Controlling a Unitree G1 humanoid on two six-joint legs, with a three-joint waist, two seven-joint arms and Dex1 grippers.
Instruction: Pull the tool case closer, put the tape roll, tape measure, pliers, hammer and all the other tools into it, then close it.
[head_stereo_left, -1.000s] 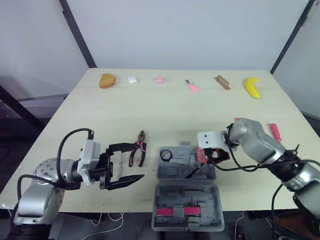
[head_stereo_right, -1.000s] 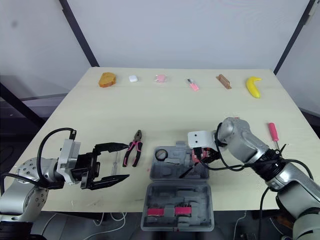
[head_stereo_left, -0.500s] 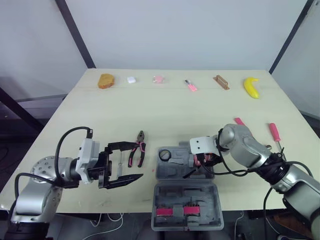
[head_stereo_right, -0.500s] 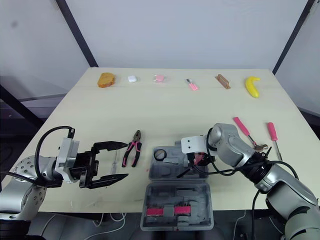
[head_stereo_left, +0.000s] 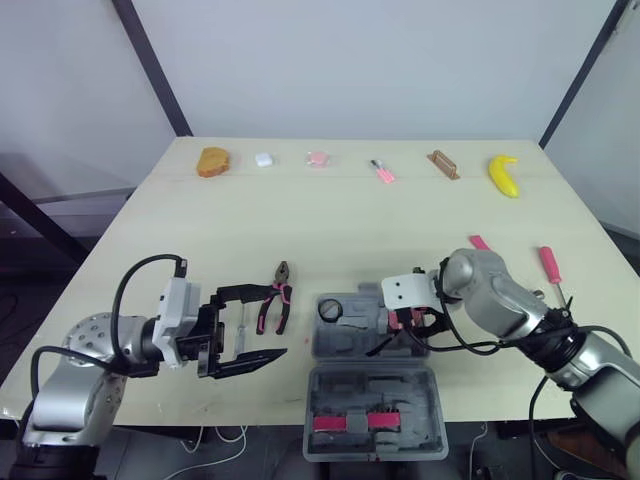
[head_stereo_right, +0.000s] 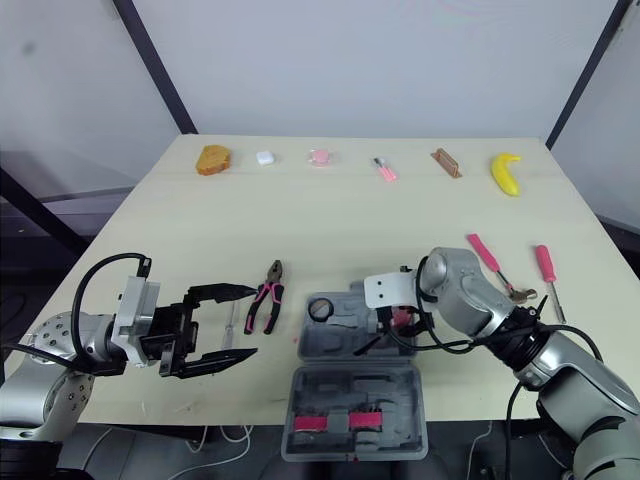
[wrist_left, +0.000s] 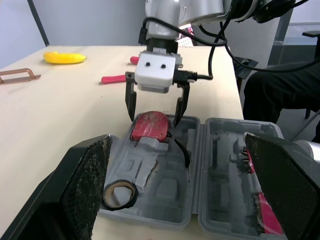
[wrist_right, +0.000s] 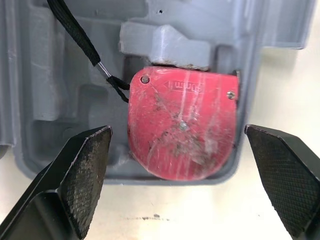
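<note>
- My right claw (wrist_left: 155, 120) hangs wide open, one finger on either side of the scuffed red tape measure (wrist_right: 182, 127).
- The tape measure lies in a pocket of the open grey plastic tool case (head_stereo_left: 340, 390), low centre of the head view. A black tape roll (head_stereo_left: 331, 310) sits in the case's upper-left corner.
- My left claw (head_stereo_left: 277, 320), lower left, is open too, just beside the pink-handled pliers (head_stereo_left: 277, 297).

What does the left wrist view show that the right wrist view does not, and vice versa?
Left wrist view: the right pincer from outside, open astride the tape measure; the tape roll; a banana. Right wrist view: scratches and an embossed marking on the tape measure's face. Both: the red tape measure, its black strap, the grey tool case.
</note>
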